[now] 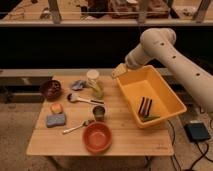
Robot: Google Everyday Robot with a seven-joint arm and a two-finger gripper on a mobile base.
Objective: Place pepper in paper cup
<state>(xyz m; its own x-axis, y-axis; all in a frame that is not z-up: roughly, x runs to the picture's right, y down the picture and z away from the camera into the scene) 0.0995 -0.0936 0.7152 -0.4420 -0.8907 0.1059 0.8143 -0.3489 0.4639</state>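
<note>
No text, label, brand, number or sign can be read on anything here

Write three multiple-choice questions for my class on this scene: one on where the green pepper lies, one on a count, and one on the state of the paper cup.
1. Where in the yellow bin does the pepper lie?
A near the front wall; B in the rear left corner; C on the rim.
2. How many dark sticks lie next to it?
A three; B four; C six.
3. How is the paper cup placed?
A upright; B on its side; C crushed flat.

Answers:
1 A: the pepper rests by the front wall, far from the gripper, which hangs open and empty above the bin's rear left corner.
2 A: three sticks lie side by side.
3 A: the cup's round rim faces up on the table.
</note>
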